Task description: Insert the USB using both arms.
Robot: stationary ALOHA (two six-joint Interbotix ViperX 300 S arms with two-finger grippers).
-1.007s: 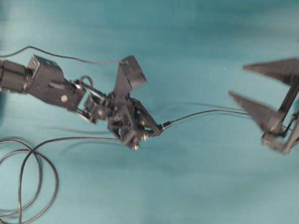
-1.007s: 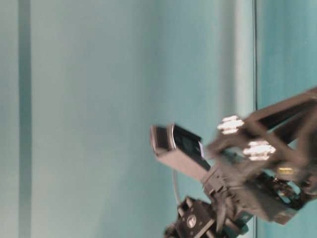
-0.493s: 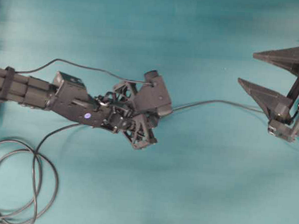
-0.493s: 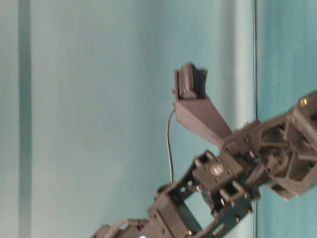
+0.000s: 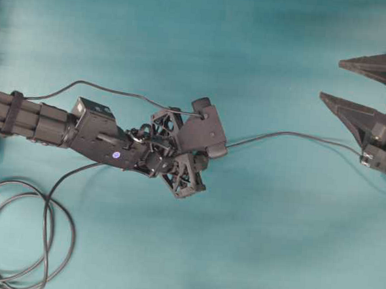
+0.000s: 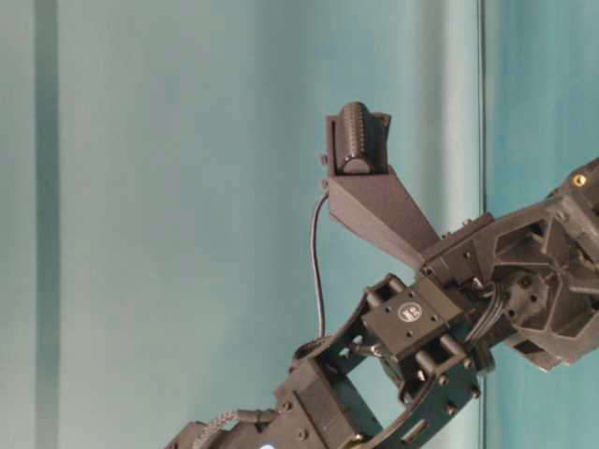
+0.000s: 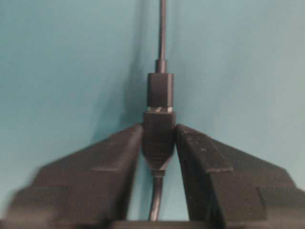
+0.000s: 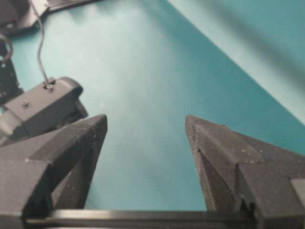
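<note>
The USB (image 7: pixel 159 90) looks seated in a socket (image 7: pixel 158 136) between the left gripper (image 7: pixel 159 143) fingers, which flank it, grip unclear. The right gripper (image 5: pixel 354 89) is wide open, far right. Next: release, withdraw.

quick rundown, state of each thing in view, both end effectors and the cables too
left end effector: fingers on either side of the dark connector head, close against it
USB: mated end to end with the connector head, sliver of metal at the joint
thin cable: lying on the table, running toward the right arm
right end effector: open wide, nothing between the fingers
looped cable: coiled loosely on the table
</note>
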